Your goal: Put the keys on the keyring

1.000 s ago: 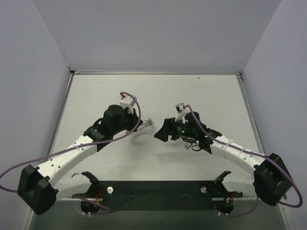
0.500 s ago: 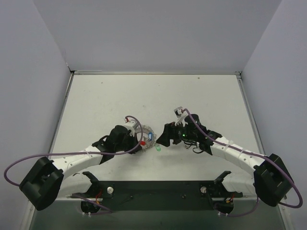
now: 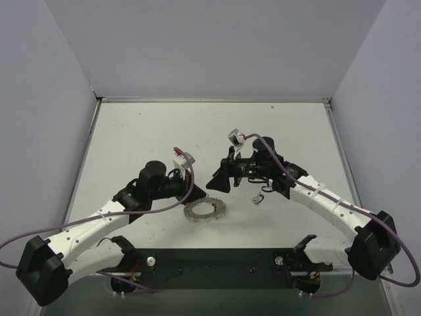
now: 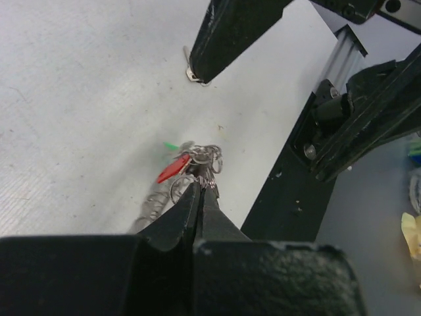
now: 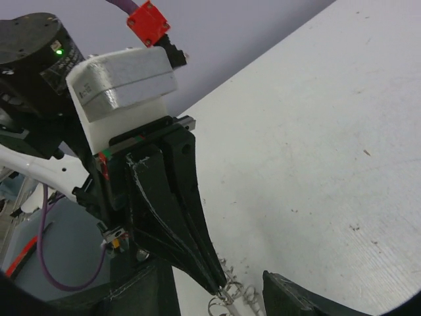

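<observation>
- Two fingers of the left gripper are pressed flat together, pinching a few links of the keyring right at their tips.
- From that pinch the silvery coiled links hang ahead of and beside the tips above the table. Seen from above, the loop hangs round just past the left gripper's tips, on the side toward the arm bases.
- One red key sits just ahead of the pinched tips, bunched in with the links. The head of a green key shows just beyond it.
- Opposite, the right gripper points its fingers at the left gripper, the two sets of tips near each other.
- Its jaws stand apart and grip nothing. In its own wrist view the left gripper's closed tips and a few ring links show in the gap between its fingers.
- One dark grey metal piece lies on the table behind the right gripper's fingertips, under that arm's wrist, well apart from the loop.
- In the left wrist view this piece shows right at the tip of a right finger. The two do not touch.
</observation>
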You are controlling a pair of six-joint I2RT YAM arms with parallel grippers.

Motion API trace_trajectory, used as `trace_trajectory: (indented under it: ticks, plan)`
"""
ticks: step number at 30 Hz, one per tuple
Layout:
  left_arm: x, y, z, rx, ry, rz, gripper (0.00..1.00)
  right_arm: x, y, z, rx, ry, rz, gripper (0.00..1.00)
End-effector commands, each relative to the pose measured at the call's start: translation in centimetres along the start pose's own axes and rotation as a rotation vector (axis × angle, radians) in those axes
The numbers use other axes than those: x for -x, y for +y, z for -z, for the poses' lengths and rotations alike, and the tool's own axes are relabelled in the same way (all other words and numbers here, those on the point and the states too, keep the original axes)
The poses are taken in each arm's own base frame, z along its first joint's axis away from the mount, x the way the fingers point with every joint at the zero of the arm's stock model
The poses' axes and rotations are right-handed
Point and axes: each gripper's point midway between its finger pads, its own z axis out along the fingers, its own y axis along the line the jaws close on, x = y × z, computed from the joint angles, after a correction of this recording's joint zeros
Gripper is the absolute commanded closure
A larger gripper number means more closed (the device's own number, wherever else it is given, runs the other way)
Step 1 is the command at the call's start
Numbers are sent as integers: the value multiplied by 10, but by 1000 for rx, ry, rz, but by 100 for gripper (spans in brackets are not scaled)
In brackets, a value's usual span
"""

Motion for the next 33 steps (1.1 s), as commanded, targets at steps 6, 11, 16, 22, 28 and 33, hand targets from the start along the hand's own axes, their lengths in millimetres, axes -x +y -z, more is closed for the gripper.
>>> trace_trajectory:
  ticks: [6,11,16,22,28,33]
  plan:
    - [33,-57,18,-220,-6,-97,100,27,40,15,221,2,101,43]
    - [44,-79,28,-317,-31,-145,100,30,58,24,305,14,123,50]
    - [52,-89,33,-355,-43,-164,100,28,65,30,329,35,145,54]
    - [64,-96,39,-356,-82,-176,100,25,71,33,367,57,137,58]
    - [77,-103,43,-366,-128,-190,100,17,69,32,366,82,113,64]
    - [83,-107,45,-380,-152,-193,100,12,70,28,368,96,112,69]
